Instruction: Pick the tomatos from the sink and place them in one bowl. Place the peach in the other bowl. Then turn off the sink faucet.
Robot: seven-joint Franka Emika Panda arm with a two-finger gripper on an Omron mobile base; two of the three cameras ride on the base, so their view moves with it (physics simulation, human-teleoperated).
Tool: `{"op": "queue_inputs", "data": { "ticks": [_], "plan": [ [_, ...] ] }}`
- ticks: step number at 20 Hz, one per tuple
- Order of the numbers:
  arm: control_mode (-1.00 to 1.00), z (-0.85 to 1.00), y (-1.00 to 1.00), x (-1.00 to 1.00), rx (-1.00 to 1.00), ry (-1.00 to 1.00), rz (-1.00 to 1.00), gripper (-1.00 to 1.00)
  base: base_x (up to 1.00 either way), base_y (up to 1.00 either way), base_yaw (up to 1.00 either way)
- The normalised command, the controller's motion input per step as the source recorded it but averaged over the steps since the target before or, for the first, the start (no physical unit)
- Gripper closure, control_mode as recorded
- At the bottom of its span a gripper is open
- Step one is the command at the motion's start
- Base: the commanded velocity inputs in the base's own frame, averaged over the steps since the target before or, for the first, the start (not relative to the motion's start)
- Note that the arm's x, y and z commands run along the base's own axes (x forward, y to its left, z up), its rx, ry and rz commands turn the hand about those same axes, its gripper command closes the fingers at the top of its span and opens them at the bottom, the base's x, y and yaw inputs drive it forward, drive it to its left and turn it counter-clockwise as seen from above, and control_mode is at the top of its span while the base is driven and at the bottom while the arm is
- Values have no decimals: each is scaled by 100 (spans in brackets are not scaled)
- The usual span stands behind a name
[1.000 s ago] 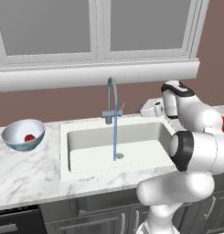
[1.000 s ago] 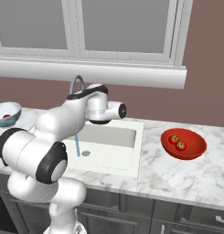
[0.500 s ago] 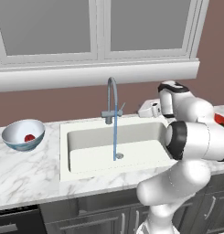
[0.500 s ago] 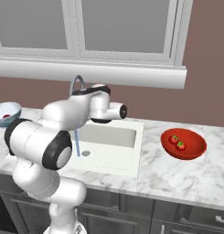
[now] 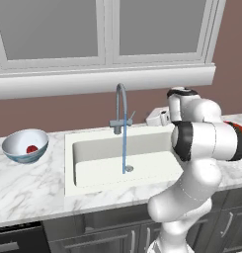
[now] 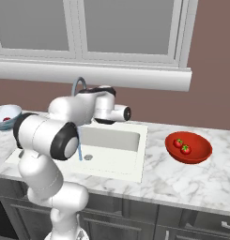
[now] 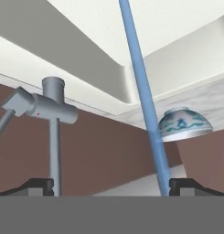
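Since a second ago our arm has swung its elbow forward and up while the hand has held its place at the far right of the sink (image 5: 93, 170), beside the tap (image 5: 121, 106). Our gripper (image 7: 111, 185) has its two fingers spread as wide as they go, holding nothing, and it looks sideways at the tap's base and thin side lever (image 7: 8, 119), with the stream of water (image 7: 143, 98) running between the fingertips. We judge the fruit work finished: both tomatoes (image 6: 181, 146) lie in the shallow red bowl (image 6: 201, 152) on the counter to the right of the sink, and a small reddish fruit, which we take to be the peach (image 5: 31, 148), sits in the white and blue bowl (image 5: 16, 153) on the left counter. The sink holds no fruit that we can see. What is left is the tap, since water still falls in a thin blue line to the drain (image 5: 128, 168). The next step, as we see it, is to reach the lever and push it shut.
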Motion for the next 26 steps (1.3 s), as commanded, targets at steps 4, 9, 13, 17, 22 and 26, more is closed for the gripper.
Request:
{"op": "queue_inputs", "data": {
  "ticks": [4, 9, 13, 17, 22, 26],
  "plan": [
    [-100, -18, 0, 30, 0, 0, 0, -100, 0, 0, 0],
    [-100, -17, 0, 33, 0, 0, 0, -100, 0, 0, 0],
    [-100, -15, 0, 35, 0, 0, 0, -100, 0, 0, 0],
    [-100, -17, 0, 37, 0, 0, 0, -100, 0, 0, 0],
    [-100, -18, -4, 35, 1, 0, 1, -100, 0, 0, 0],
    [-100, -19, -3, 36, 1, 0, 1, -100, 0, 0, 0]
  ]
}}
